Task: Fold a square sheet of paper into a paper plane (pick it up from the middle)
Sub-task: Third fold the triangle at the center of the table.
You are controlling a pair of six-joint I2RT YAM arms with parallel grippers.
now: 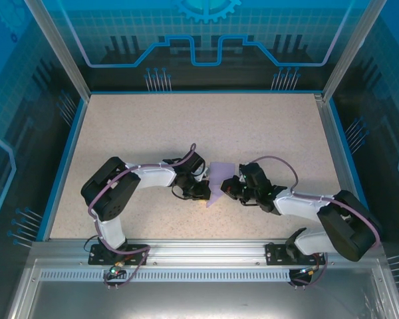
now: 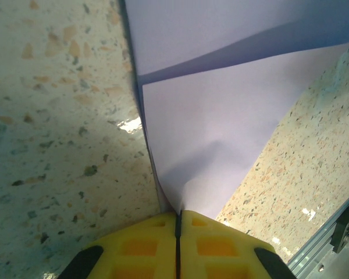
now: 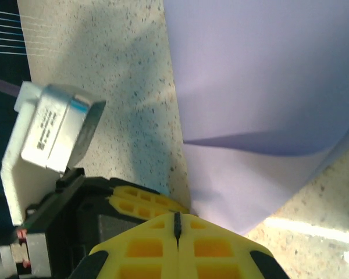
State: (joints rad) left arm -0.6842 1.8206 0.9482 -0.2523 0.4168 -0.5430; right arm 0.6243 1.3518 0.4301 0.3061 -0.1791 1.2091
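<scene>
Lavender-purple square sheet of paper (image 1: 219, 179), part-folded w/ one flap bowed over, lies mid speckled table (image 1: 146, 126), nearer its front edge. L gripper (image 2: 177, 216) pads are pressed together, pinching the sheet's left edge. R gripper (image 3: 175, 216) pads are likewise shut, but empty, above the sheet.

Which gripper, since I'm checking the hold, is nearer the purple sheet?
The left one: it holds the sheet. The left gripper is shut on the sheet at its narrow near end; the right gripper is shut on nothing, above the sheet.

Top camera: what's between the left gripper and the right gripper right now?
In the top view, the partly folded sheet of paper lies between the left gripper and right gripper; only the left one pinches an edge, as the wrist views show.
</scene>
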